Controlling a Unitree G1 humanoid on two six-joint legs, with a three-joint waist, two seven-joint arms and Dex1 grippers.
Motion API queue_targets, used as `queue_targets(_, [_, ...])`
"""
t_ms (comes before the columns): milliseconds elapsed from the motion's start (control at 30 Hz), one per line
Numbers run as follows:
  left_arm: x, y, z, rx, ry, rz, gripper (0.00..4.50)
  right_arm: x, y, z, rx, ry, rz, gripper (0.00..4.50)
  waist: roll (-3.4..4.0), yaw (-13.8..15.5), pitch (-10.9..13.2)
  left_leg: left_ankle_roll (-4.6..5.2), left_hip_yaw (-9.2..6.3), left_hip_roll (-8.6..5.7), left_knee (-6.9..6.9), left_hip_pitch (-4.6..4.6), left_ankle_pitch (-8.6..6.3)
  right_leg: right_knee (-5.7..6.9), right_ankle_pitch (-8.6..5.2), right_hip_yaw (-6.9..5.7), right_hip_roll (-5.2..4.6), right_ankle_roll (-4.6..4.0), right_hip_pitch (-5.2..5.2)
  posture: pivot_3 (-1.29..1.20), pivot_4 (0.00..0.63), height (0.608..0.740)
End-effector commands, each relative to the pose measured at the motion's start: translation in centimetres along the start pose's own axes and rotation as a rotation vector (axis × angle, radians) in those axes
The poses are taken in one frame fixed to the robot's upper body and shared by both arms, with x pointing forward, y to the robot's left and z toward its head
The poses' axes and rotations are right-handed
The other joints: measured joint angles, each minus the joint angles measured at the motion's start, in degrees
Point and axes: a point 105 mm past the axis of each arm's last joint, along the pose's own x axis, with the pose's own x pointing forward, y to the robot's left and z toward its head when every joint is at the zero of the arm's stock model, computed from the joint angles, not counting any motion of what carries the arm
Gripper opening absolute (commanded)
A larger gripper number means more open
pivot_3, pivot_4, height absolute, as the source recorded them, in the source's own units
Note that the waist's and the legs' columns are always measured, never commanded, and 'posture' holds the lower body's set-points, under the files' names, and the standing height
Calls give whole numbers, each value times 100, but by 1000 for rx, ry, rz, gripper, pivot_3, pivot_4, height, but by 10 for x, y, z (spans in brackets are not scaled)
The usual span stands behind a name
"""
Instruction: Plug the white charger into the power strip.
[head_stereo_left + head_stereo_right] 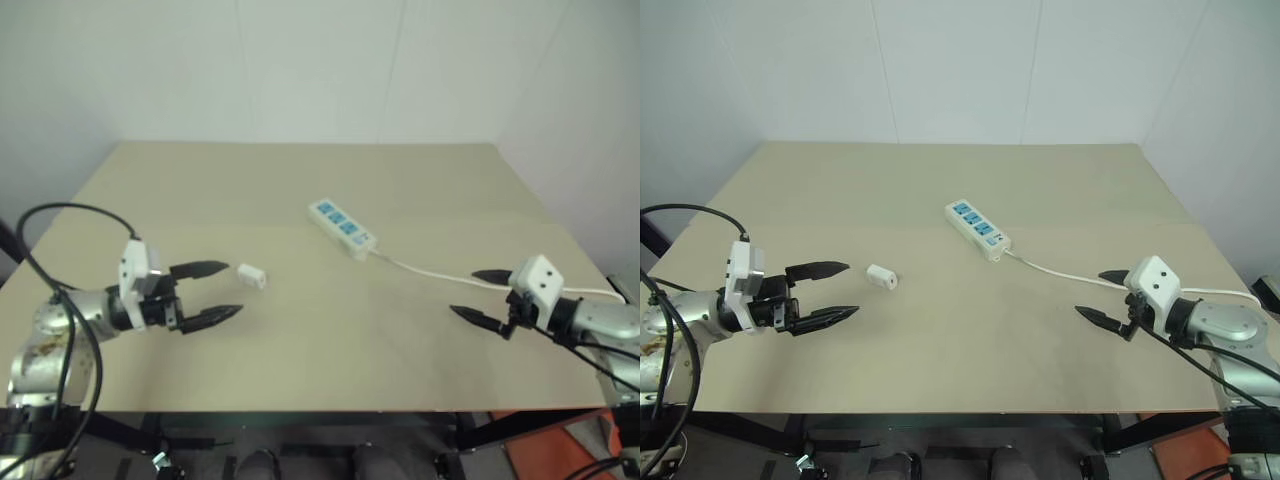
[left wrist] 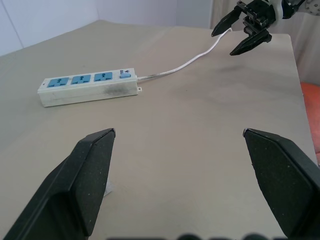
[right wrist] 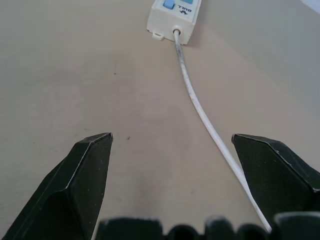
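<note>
The white charger [image 1: 881,277] lies loose on the bench [image 1: 940,190] left of centre in the right eye view, apart from everything, just beyond the tips of the left end effector [image 1: 833,291]. The power strip [image 1: 977,229] lies diagonally above centre, its blue sockets facing up and its thin cord [image 1: 1060,271] trailing toward the lower right of the frame, so the sockets look reachable from above. The left end effector is released, fingers spread wide and empty; its arm comes in from the lower left, held roughly level and pointing toward the charger, apparently lined up for a pick. The right end effector [image 1: 1104,295] is likewise released and holds nothing; it comes in from the lower right, tilted slightly down toward the cord, probably waiting to steady the strip. Plugging in has not yet begun.
</note>
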Motion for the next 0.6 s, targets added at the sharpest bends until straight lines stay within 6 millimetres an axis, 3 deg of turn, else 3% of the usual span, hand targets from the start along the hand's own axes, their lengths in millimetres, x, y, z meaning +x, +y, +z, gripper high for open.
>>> queue_targets(33, [2, -2, 12, 38, -12, -28, 4474, -12, -14, 11, -43, -7, -45, 4500, 0, 0, 0, 0, 0, 0, 0, 0, 0, 0, 0, 0, 0, 0, 0, 0, 150, 740])
queue_targets(433, [0, 6, 5, 39, 13, -33, 4474, -31, -17, 14, -44, -10, -83, 4500, 0, 23, 0, 0, 1, 0, -2, -1, 0, -5, -1, -1, 0, 0, 0, 0, 150, 740])
queue_targets(600, [-2, 2, 12, 41, -3, -66, 4474, -39, -19, 15, -39, 10, -113, 4500, 0, 9, 0, 0, 3, 0, -3, -5, 0, -13, -1, 0, -2, 0, -2, 0, 150, 740])
